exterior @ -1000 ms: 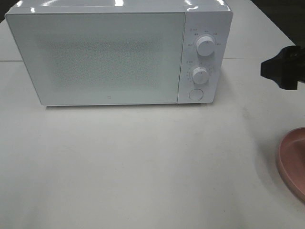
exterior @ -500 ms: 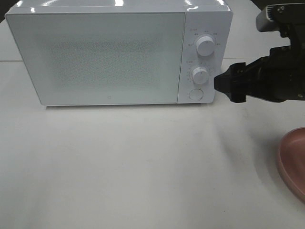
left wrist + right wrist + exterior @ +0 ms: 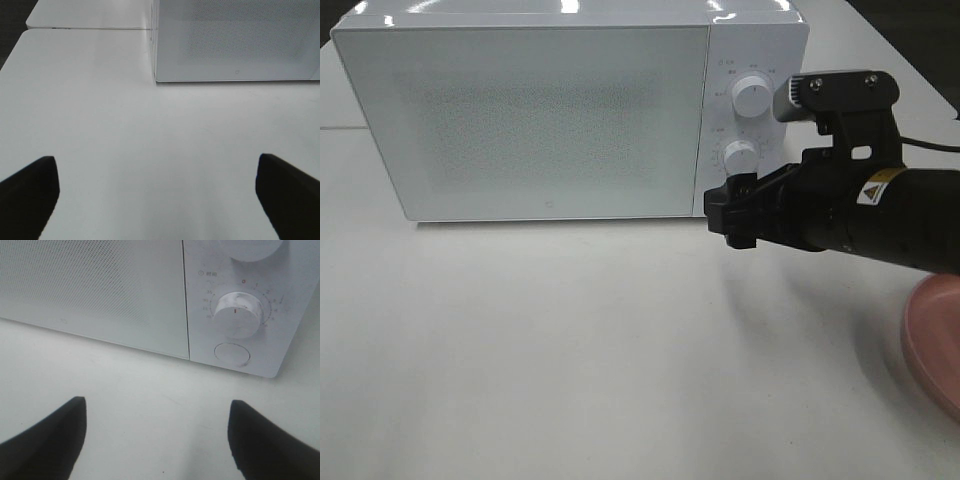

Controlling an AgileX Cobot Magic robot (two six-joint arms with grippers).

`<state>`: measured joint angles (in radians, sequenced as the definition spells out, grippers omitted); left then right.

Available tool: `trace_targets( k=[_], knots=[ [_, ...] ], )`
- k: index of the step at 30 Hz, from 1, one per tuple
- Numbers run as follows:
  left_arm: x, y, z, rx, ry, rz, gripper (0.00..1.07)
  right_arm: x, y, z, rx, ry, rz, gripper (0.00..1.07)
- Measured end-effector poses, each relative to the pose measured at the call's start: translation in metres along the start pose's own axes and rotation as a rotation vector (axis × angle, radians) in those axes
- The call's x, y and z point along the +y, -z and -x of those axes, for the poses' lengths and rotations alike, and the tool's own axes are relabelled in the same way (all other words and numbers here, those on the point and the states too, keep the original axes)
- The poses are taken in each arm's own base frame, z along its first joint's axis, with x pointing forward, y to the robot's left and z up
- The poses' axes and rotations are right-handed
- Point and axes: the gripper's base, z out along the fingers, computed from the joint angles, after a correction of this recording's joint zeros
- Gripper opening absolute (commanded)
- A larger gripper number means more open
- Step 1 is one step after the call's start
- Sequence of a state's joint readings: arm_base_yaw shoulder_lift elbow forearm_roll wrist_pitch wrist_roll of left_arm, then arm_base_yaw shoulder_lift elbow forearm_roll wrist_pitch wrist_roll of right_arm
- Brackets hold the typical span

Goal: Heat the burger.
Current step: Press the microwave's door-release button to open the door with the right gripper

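Nearest to the high camera, a bare stretch of the white desk is seen, and at its right edge part of a round pink plate is cut off by the frame. The left gripper is shown only by its wrist camera: its dark fingers are spread wide above the desk, with nothing held between them and a corner of the microwave door beyond. Further in, the right gripper is reached across from the right on its black arm and is held just in front of the lower part of the control panel; its fingers are likewise set wide apart with nothing between them. At the back, a white microwave is stood on the desk with its door shut. On its panel an upper knob, a lower knob and a round button below them are found. Where the burger is cannot be told from these views.
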<state>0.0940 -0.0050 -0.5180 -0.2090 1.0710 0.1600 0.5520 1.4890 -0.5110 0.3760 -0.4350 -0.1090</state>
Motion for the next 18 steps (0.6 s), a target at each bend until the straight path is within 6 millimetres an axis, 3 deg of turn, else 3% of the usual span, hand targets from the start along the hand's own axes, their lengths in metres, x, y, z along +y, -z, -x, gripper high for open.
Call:
trace_targets(
  k=[18],
  knots=[
    [0.000, 0.000, 0.000, 0.000, 0.000, 0.000, 1.00, 0.011, -0.008, -0.039, -0.159, -0.018, -0.227, 0.76]
  ],
)
